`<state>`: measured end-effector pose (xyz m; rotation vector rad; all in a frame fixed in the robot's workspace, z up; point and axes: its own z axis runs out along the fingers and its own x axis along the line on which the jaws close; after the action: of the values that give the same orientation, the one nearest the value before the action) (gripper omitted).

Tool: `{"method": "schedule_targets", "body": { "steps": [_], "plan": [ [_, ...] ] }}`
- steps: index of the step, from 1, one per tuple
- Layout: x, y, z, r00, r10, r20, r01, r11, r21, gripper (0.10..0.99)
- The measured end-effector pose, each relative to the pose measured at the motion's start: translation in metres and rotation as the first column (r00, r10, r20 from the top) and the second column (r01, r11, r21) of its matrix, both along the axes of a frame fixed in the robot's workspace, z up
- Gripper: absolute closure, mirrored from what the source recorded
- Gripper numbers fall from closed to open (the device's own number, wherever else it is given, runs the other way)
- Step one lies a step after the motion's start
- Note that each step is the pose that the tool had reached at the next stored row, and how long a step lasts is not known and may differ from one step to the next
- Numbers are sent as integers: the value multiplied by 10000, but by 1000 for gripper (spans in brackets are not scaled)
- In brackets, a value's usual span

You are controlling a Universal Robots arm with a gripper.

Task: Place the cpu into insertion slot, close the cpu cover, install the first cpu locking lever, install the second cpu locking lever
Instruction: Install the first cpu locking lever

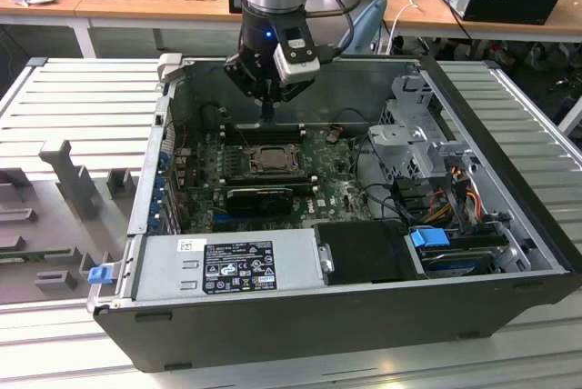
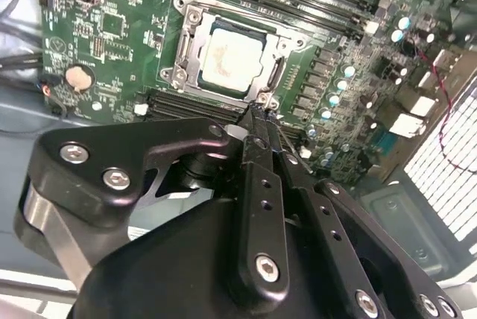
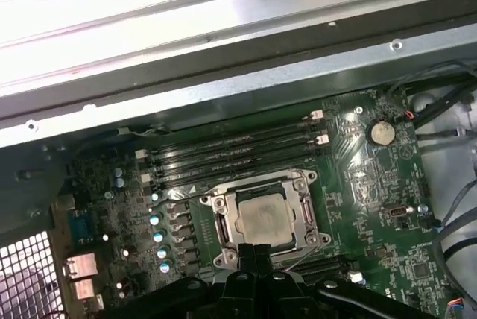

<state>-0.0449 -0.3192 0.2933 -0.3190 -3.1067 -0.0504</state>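
Note:
The cpu (image 2: 232,58) (image 3: 262,218), a dull silver square, lies flat in the insertion slot (image 1: 270,160) on the green board. The cpu cover (image 2: 188,43) (image 3: 223,222), a dark metal frame, lies down flat around it, with the chip showing through its window. My gripper (image 1: 268,116) (image 2: 257,110) (image 3: 257,253) hangs above the board just beside the socket's edge, over the black memory slots. Its fingers (image 2: 261,185) are pressed together with nothing between them. I cannot tell how the locking levers stand.
Black memory slots (image 3: 238,155) run along the socket. A long black card (image 1: 259,196) lies on the socket's other side. A power supply (image 1: 227,262), a drive cage (image 1: 414,134) and cables (image 1: 436,198) fill the exterior view's right and front. Case walls (image 1: 150,171) enclose everything.

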Motion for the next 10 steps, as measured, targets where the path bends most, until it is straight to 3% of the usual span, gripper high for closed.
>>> {"method": "schedule_targets", "body": {
  "steps": [3, 5, 8, 10],
  "plan": [
    [0, 0, 0, 9954, 962, 0, -962, 9954, 0, 980],
    [0, 0, -1, 9866, 1634, 0, -1634, 9866, -1, 980],
    [-4, -1, -7, 9775, 2110, 17, -2110, 9775, -1, 980],
    [-114, -2, -19, 9771, 2122, 174, -2122, 9772, -10, 980]
  ]
}}
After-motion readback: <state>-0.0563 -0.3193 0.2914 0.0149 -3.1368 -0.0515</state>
